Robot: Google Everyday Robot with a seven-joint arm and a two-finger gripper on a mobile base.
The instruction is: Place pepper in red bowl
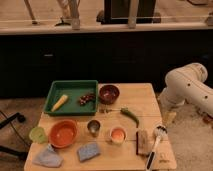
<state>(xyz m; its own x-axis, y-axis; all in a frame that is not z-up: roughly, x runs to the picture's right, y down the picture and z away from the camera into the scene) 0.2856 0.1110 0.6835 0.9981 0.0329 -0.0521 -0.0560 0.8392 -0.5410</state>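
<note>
one pepper (130,115): green, lying on the wooden table (145,95) near the dark red bowl (109,93), toward the viewer and to its right, not touching it.
green tray (72,90): just left of the dark red bowl.
orange bowl (63,133): well left of the dark red bowl, nearer the viewer.
arm (187,85): white, off the table, well right of the dark red bowl.
gripper: cannot be made out; cannot tell whether it is open or holds anything.
</note>
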